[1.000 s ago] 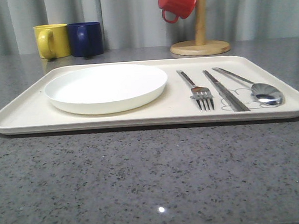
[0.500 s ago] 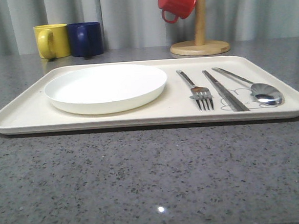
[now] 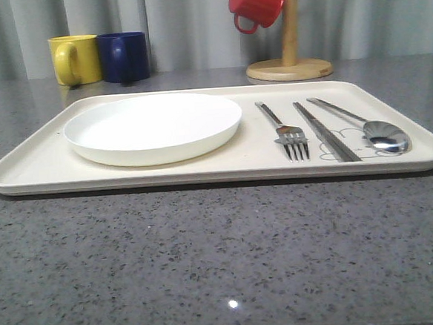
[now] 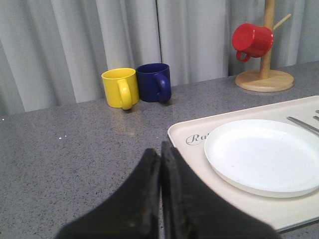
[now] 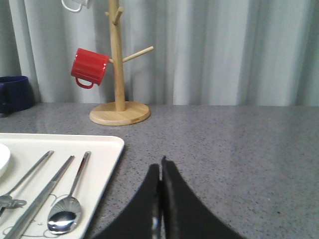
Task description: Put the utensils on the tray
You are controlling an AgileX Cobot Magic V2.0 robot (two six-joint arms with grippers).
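Both the left gripper (image 4: 160,152) and right gripper (image 5: 160,172) are being held with jaws pressed together, empty. Nothing has shifted since earlier; fork (image 3: 290,135), sticks (image 3: 326,132), spoon (image 3: 384,136) and plate (image 3: 153,127) are lying on the tray (image 3: 24,170), apparently finished.

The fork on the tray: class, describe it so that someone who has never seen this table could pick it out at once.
Find the large cream tray on the grey table. To the right of the round white plate lie three metal utensils side by side. The fork is the one nearest the plate, with four tines pointing toward the camera, unlike the straight chopsticks and the oval-bowled spoon.
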